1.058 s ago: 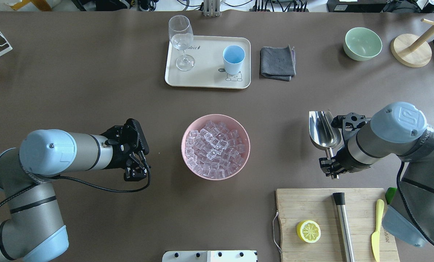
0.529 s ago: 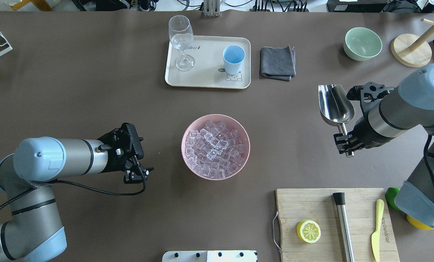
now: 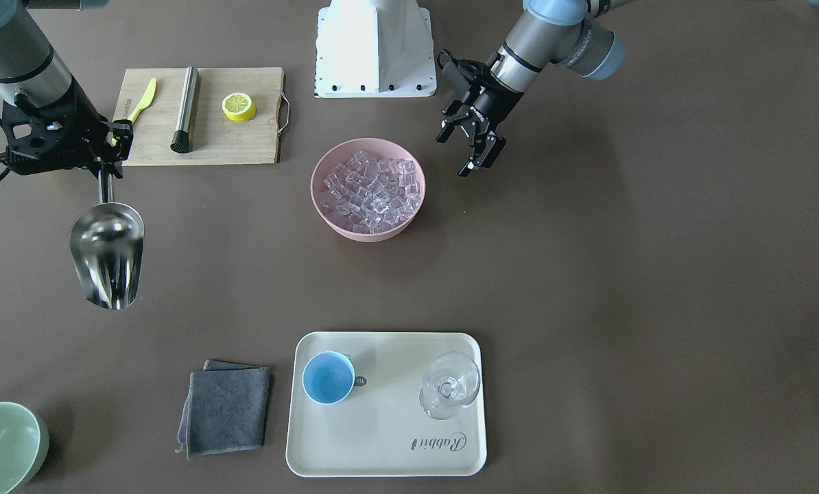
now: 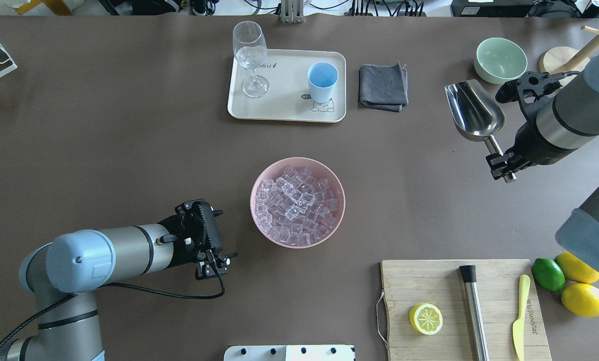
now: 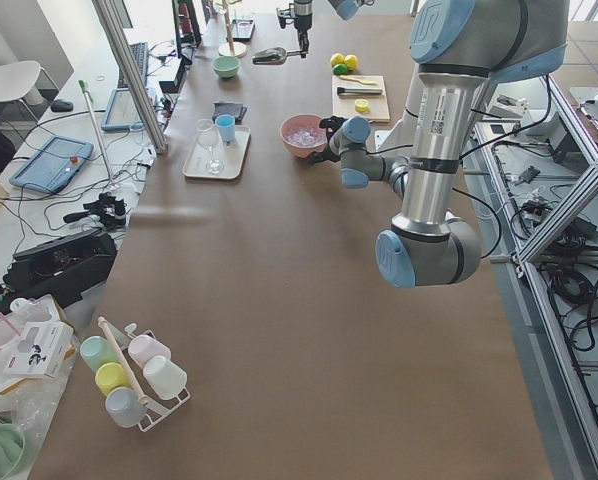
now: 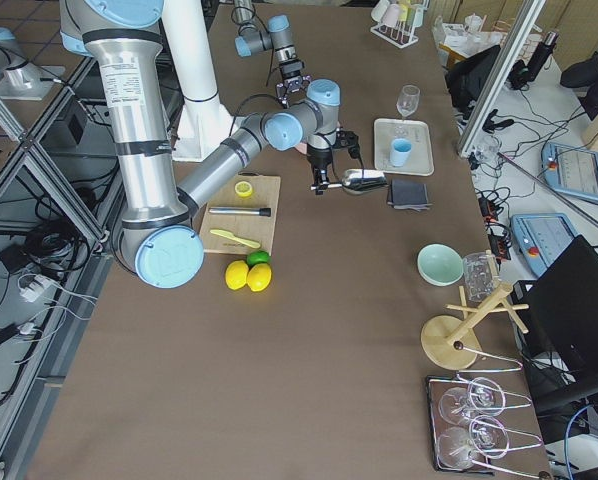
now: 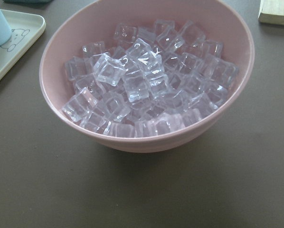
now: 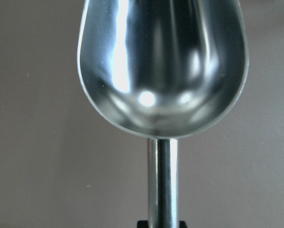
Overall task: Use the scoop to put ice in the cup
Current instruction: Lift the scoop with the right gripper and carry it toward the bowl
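At 2 o'clock from the pink bowl [image 4: 253,198], the right gripper [image 4: 500,168] clamps the handle of the empty scoop [image 4: 472,110]; the left gripper [image 3: 461,154] stands wide, empty. Next: dig into the ice [image 4: 297,203]. The cup [image 4: 322,80] sits at 12 o'clock.

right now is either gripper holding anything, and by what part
The right gripper holds the scoop by its thin rod handle, near the end; the left gripper is open and holds nothing.

Overhead sits behind me, front faces me; both share the pink bowl [image 4: 253,200]. Right wrist: close on scoop [image 8: 163,71].
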Controlling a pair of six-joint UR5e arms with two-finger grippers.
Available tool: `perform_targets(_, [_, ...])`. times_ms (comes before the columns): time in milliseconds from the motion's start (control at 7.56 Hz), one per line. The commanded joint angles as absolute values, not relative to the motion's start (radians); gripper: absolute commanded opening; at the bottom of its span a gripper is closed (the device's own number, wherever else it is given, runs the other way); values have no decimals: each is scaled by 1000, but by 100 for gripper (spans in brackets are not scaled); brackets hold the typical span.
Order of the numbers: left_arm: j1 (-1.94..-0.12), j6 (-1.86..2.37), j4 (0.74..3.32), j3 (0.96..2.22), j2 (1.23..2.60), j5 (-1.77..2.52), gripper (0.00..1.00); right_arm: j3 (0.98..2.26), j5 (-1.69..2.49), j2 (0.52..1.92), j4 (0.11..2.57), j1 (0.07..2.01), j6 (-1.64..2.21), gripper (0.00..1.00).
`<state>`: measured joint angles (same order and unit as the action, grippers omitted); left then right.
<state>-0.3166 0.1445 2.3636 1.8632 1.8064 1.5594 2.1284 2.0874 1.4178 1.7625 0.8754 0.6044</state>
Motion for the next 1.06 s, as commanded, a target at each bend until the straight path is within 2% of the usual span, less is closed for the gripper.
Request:
perform_targets(0, [-302, 146, 2397, 1850, 1825, 1546, 98, 2123, 2095, 1349, 1947, 888, 359, 0])
perform_targets(265, [-301, 146, 2494, 1789, 1818, 1557, 98, 2122, 2099, 1354, 1957, 890, 118, 0])
perform_targets(529, [-310, 137, 2491, 1783, 1819, 1563, 98, 2189, 2064, 1318, 2111, 904, -53, 0])
perform_targets(794, [-328, 121, 2490, 1779, 1833, 1589, 98, 2189, 1986, 1136, 2422, 891, -132, 0])
perform_targets(926, [-381, 30, 2488, 1767, 1836, 1659, 98, 2195, 1962, 1109, 2443, 849, -133, 0])
